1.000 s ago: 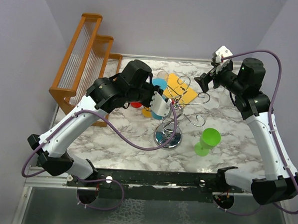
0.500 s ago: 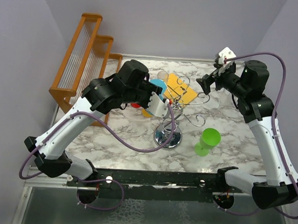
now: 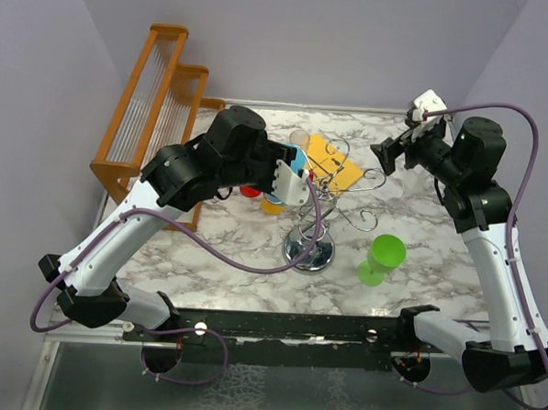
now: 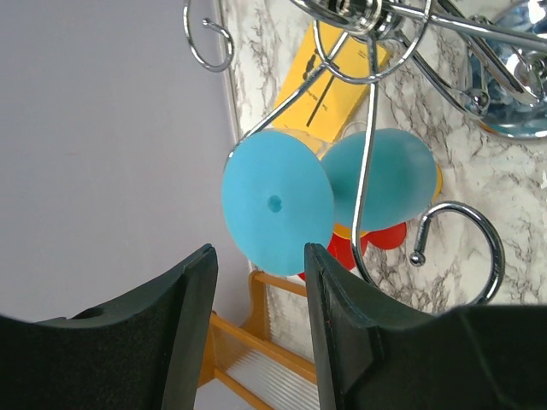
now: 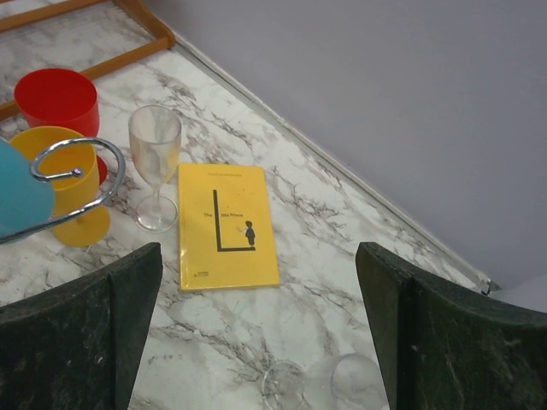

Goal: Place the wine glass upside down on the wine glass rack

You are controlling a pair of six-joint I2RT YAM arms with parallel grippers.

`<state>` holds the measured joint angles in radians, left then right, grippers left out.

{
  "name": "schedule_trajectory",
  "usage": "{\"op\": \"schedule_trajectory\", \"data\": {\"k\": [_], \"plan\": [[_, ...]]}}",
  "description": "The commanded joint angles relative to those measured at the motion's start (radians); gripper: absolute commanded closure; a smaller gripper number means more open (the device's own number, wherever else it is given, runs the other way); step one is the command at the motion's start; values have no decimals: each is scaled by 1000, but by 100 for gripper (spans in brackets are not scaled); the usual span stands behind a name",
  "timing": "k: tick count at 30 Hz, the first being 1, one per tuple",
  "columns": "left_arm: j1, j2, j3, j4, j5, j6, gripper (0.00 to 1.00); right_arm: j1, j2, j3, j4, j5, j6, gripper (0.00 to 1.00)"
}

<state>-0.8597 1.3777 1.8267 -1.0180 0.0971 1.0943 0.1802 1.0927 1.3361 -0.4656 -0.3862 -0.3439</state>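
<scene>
wine glass (image 4: 275,202): blue, inverted, hanging on wire loop | wine glass rack (image 3: 308,253): chrome, upright, mid-table

We inspected a white marble-patterned table (image 3: 420,222). Near its middle the wine glass rack (image 3: 310,250) stood on its round mirror base, and a green wine glass (image 3: 381,257) stood upright just to its right. Towards the back a yellow book (image 5: 226,226) lay flat. Beside the book a clear stemmed glass (image 5: 155,162), a yellow glass (image 5: 84,226) and a red cup (image 5: 58,98) stood upright. Another clear glass (image 5: 329,380) stood upright (only partly in view). An orange wooden rack (image 3: 155,98) sat at the left rear edge.
</scene>
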Motion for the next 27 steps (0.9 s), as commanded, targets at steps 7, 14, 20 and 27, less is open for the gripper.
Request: {"op": "schedule_trajectory", "data": {"k": [7, 14, 20, 27], "plan": [[40, -44, 61, 245, -100, -294, 38, -83, -99, -57, -32, 18, 20, 5], [181, -74, 18, 435, -221, -606, 28, -114, -97, -43, -39, 14, 25, 5], [363, -94, -94, 495, -183, -846, 28, -119, -65, -18, -40, -7, 34, 5], [546, -75, -249, 552, 19, -1027, 28, -120, -37, 7, -47, -3, 28, 5]]}}
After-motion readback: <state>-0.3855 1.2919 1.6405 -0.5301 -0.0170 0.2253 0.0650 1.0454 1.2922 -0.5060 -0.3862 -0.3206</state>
